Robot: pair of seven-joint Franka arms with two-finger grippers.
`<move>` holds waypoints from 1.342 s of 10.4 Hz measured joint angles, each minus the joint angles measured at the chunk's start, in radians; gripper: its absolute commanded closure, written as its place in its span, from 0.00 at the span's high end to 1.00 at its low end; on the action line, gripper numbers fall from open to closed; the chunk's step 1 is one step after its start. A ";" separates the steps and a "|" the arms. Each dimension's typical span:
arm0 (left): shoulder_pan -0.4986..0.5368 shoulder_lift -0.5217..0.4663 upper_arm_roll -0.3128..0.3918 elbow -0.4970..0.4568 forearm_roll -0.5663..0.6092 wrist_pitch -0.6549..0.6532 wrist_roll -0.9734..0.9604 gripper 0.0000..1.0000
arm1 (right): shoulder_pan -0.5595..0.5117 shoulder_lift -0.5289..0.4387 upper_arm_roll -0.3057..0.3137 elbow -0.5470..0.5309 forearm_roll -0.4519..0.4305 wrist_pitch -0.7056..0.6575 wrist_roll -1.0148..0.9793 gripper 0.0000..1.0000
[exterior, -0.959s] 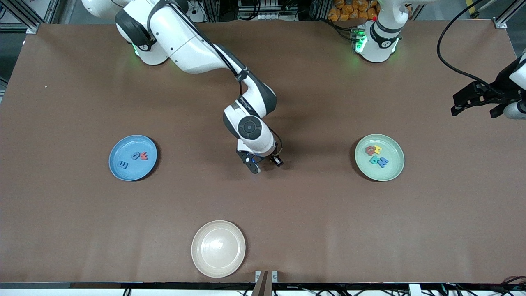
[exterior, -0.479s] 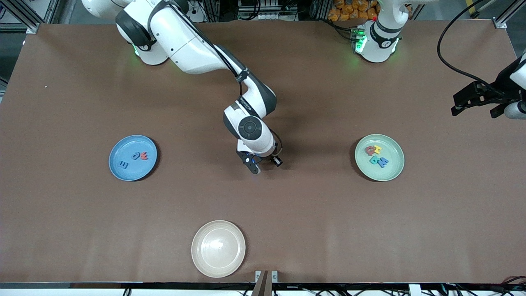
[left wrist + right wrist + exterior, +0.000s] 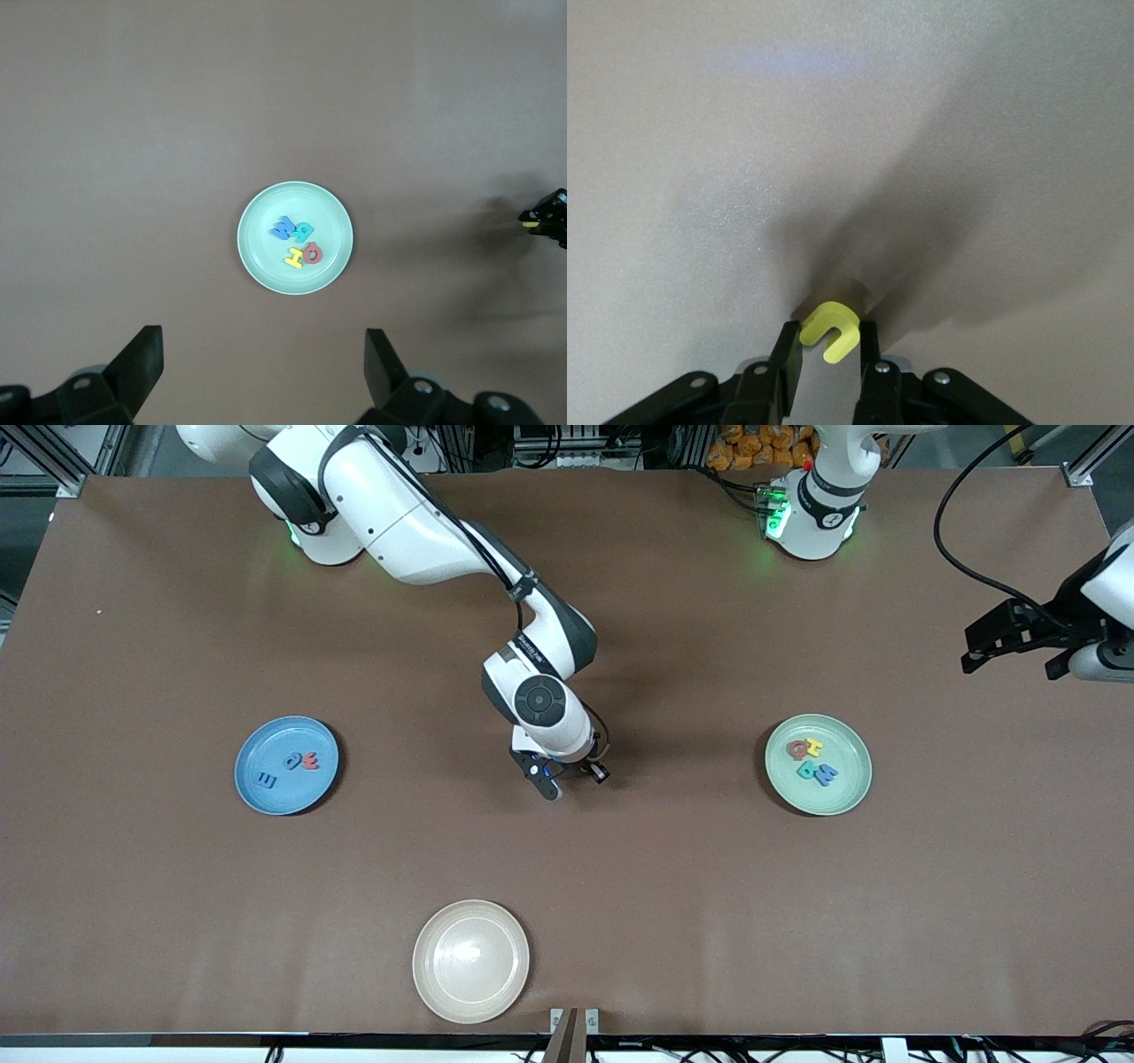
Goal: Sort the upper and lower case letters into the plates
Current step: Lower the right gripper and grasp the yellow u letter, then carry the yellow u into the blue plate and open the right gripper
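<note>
I see the blue plate toward the right arm's end of the table, and it holds 3 letters: a blue one nearest the front camera, another blue one and a red one touching each other near the plate's middle. I cannot read which letters they are.

The mint green plate sits toward the left arm's end of the table and holds 4 letters bunched together at its centre: a red one, a yellow one, a teal one and a blue one. My left wrist view shows the same plate with the same 4 letters, all lying flat and touching or nearly touching.

The cream plate lies nearest the front camera and I see nothing in it.

The right pincer is down at the table between the blue and mint green plates, and my right wrist view shows its fingers drawn narrow, pinching a small yellow letter between them, right at the table surface.

The left pincer hangs high over the left arm's end of the table, waiting, its fingers spread wide and holding nothing.
</note>
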 measured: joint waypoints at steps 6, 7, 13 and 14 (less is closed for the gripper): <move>-0.001 0.009 -0.019 -0.001 0.000 -0.001 0.000 1.00 | -0.024 -0.002 -0.003 0.036 -0.002 -0.078 -0.033 0.00; -0.002 0.009 -0.020 -0.001 0.000 -0.001 0.000 1.00 | -0.035 -0.008 -0.003 0.050 -0.002 -0.104 -0.052 0.00; -0.003 0.008 -0.022 0.000 0.000 -0.004 0.000 1.00 | -0.171 -0.127 -0.001 0.059 0.002 -0.345 -0.246 0.00; -0.001 0.006 -0.021 0.000 0.000 -0.016 0.000 1.00 | -0.208 -0.150 0.000 0.048 0.011 -0.377 -0.300 0.00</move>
